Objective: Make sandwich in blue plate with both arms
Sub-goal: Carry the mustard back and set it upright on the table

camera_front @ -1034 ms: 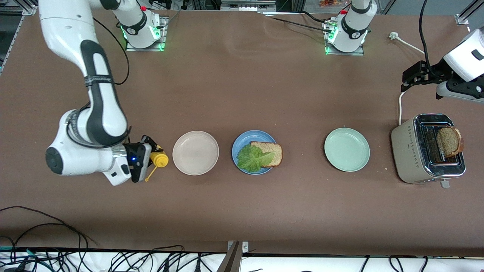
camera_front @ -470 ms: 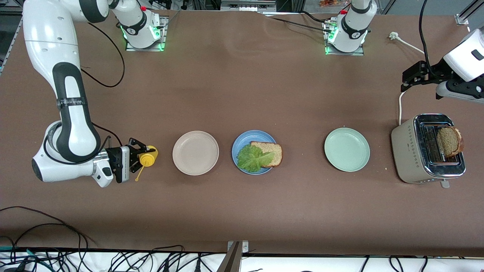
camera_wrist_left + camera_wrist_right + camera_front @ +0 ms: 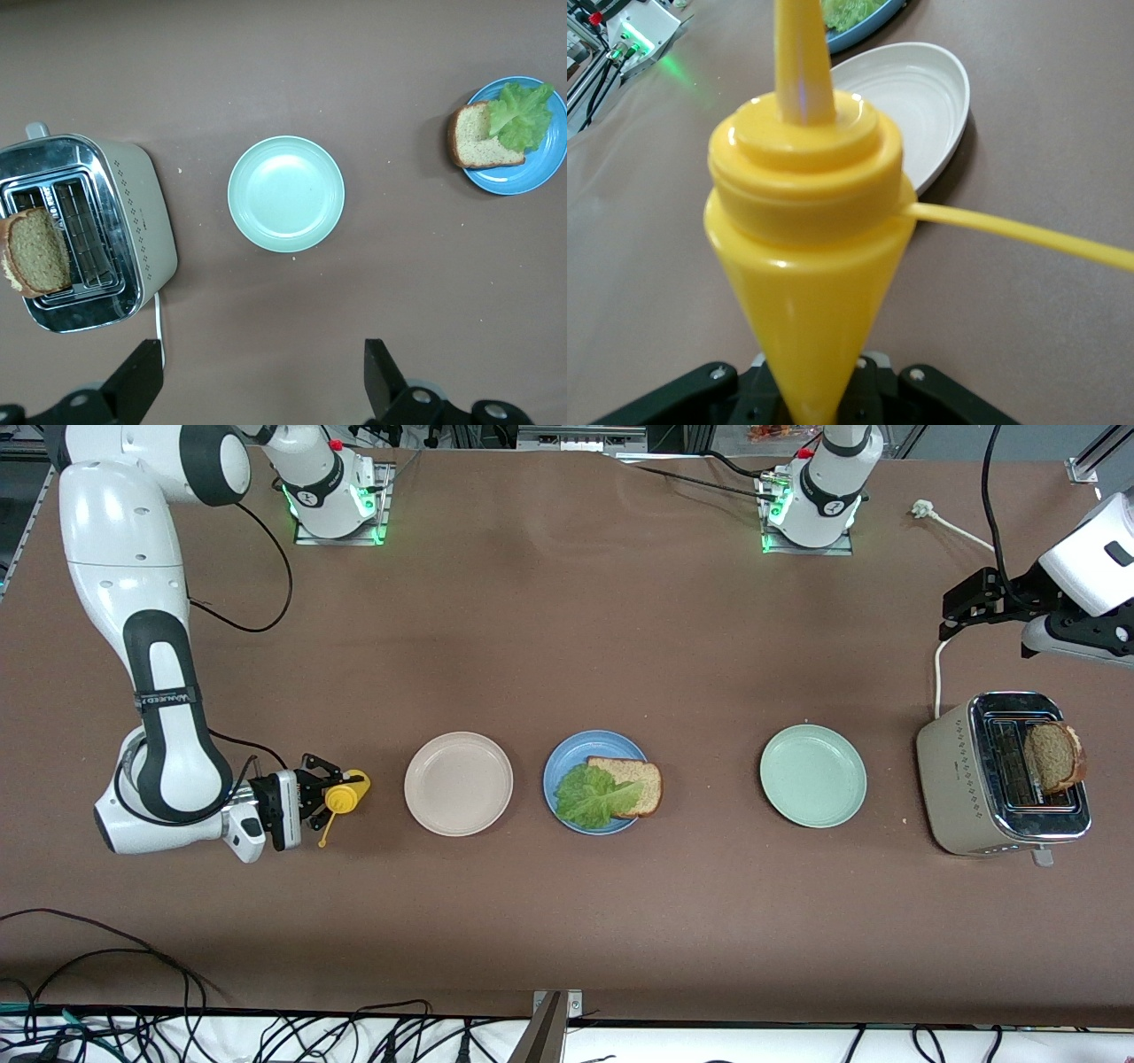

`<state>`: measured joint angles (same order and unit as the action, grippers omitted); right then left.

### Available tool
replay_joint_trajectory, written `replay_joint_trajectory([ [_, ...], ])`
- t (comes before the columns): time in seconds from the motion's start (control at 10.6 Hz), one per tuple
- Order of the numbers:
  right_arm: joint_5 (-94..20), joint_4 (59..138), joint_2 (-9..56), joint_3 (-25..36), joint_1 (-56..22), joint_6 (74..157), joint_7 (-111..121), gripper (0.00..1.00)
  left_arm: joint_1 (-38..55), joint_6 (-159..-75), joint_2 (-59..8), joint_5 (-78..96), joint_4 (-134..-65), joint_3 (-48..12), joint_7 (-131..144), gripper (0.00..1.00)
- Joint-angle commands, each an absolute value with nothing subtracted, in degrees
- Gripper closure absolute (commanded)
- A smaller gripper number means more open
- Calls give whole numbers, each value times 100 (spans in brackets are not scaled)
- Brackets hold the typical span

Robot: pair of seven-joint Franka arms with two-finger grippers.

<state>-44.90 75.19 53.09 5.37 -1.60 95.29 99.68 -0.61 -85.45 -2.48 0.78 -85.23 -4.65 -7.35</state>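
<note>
Sandwich (image 3: 609,788): lettuce (image 3: 592,795) hides bread slice's near part.

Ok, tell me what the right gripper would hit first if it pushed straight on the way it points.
Likely the beige plate: the right gripper, shut on the yellow squeeze bottle, points along the table toward it. The bottle would touch first; its height is unclear.

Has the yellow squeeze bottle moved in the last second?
Yes. The yellow plastic squeeze bottle, held in the right pincer, has shifted away from the round beige plate, toward the right arm's table end.
</note>
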Motion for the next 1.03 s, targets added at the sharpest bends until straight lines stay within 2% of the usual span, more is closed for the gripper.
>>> replay_joint_trajectory([
  [0.0, -4876, 7348, 5624, 396, 26, 9483, 10492, 100, -35, -8446, -264, 123, -8385, -431, -791, 0],
  [0.38, -5089, 7339, 5739, 413, 61, 9483, 10863, 98, -35, -8446, -264, 132, -8385, -439, -791, 0],
  [0.56, -5080, 7339, 5739, 422, 70, 9483, 10863, 62, -35, -8446, -272, 132, -8385, -439, -791, 0],
  [0.66, -5080, 7339, 5739, 431, 70, 9492, 10872, 35, -35, -8446, -264, 123, -8385, -439, -791, 0],
  [0.75, -5071, 7339, 5739, 439, 70, 9501, 10994, 0, -35, -8446, -264, 132, -8385, -439, -791, 0],
  [0.94, -4993, 7330, 5739, 501, 79, 9597, 11092, 0, -35, -8446, -264, 132, -8385, -439, -791, 0],
])
